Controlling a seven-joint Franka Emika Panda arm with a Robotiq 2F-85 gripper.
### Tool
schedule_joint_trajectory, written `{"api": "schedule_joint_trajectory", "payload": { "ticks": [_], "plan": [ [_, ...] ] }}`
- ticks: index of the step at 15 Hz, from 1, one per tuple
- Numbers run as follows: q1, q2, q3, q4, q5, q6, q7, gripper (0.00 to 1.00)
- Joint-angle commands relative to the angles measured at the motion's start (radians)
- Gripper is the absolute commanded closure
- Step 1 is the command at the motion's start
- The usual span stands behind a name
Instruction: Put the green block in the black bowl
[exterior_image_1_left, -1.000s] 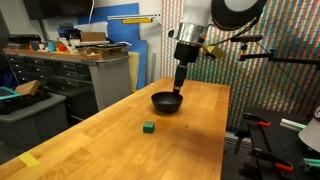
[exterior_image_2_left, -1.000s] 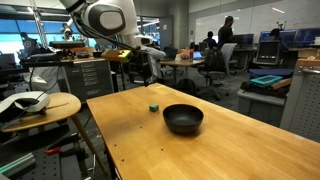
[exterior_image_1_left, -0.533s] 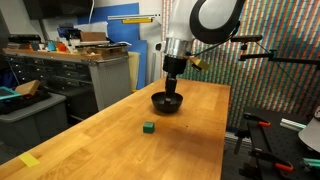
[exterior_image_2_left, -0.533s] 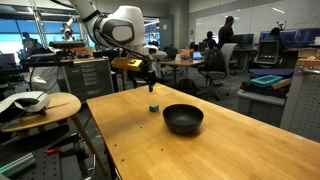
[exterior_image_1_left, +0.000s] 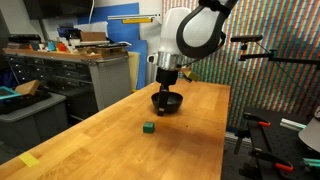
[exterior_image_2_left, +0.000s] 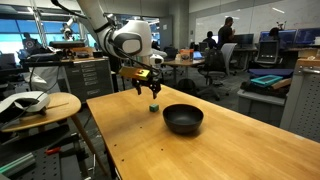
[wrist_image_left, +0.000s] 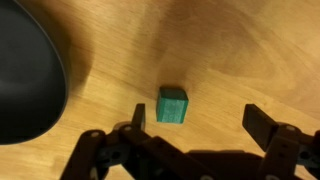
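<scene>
Gripper (exterior_image_1_left: 163, 93) in an exterior view hangs over the table (exterior_image_1_left: 190, 140), seen against the black bowl (exterior_image_1_left: 170, 104). The green block (exterior_image_1_left: 148, 128) sits on bare wood, ungrasped. In an exterior view it hovers just above the green block (exterior_image_2_left: 154, 106). Wrist view: jaws spread wide, green block (wrist_image_left: 172, 104) inside the gap, off-centre. Looks like the approach step. Next: centre, descend, close.

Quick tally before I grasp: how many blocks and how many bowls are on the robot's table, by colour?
green block: 1
black bowl: 1
Total: 2
</scene>
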Motion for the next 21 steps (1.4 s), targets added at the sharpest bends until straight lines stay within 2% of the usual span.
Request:
{"api": "schedule_joint_trajectory", "payload": {
  "ticks": [1,13,21],
  "plan": [
    [-0.029,0.074,0.037,0.051,-0.005,0.047,0.010,0.00],
    [-0.026,0.213,0.056,0.104,-0.100,0.159,0.025,0.00],
    [-0.025,0.277,0.053,0.174,-0.138,0.158,0.046,0.00]
  ]
}}
